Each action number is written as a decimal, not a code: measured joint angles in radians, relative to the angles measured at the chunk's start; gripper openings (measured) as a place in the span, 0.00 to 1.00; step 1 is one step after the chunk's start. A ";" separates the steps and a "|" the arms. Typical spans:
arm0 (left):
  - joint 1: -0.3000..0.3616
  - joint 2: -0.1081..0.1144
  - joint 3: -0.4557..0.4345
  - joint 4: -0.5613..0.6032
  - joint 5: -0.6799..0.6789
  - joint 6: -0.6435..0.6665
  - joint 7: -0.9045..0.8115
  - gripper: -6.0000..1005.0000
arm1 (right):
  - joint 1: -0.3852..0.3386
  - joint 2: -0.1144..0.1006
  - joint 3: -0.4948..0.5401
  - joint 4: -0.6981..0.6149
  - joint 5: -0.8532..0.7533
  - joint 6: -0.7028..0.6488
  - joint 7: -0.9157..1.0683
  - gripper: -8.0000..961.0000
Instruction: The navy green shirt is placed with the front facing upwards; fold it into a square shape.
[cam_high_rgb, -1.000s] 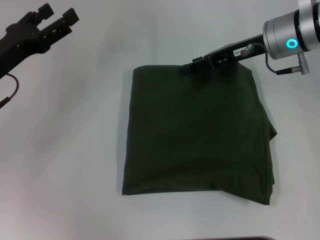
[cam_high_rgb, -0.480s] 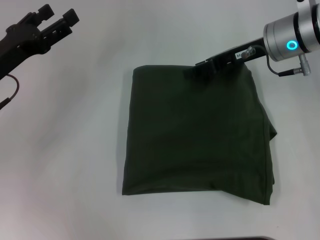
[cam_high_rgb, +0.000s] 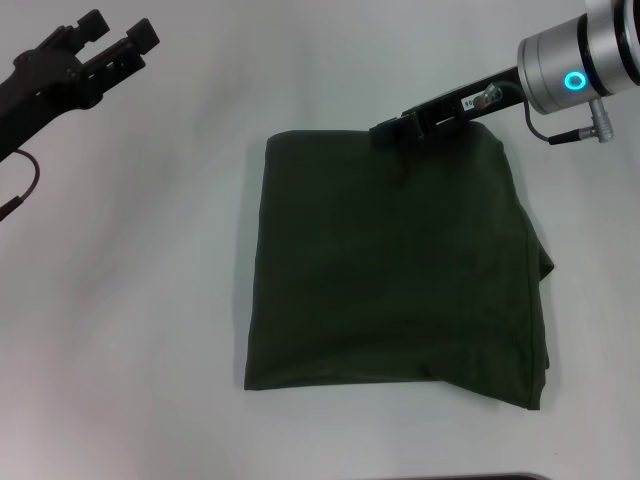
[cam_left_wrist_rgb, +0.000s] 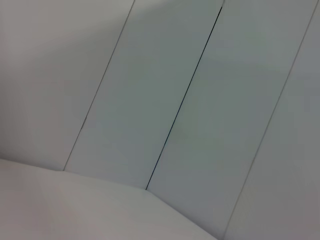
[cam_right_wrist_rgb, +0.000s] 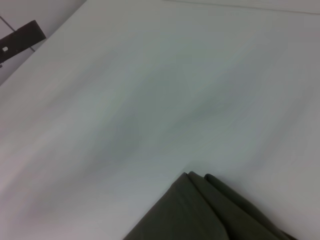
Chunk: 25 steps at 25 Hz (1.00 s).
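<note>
A dark navy-green cotton shirt (cam_high_rgb: 395, 265) lies folded into a near-square at the frame's centre on the white surface, apparently almost finished; the right tool (cam_high_rgb: 388, 128) hovers at its top edge, grip unclear, while the left tool (cam_high_rgb: 118, 36), upper left, is open and empty.

Even soft light, faint shadows, wrist views blurred.

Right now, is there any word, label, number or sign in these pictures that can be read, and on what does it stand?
None can be read.
Small white label on the right hand: it carries dark marks, too small to read.
Navy green shirt: folded, plain cloth showing, no letters or tag visible.
Left hand, raised at the far left: no marking visible.
</note>
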 joint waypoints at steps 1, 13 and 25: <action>0.000 0.000 0.000 0.000 0.000 -0.001 0.001 0.90 | 0.000 0.000 0.000 0.000 0.000 0.000 0.000 0.32; 0.000 0.000 0.000 -0.002 0.000 -0.007 0.010 0.90 | 0.000 0.000 0.008 0.012 0.002 0.011 -0.009 0.07; -0.001 -0.003 0.000 -0.005 0.000 -0.010 0.014 0.90 | 0.023 0.011 0.007 0.002 0.009 0.065 -0.012 0.04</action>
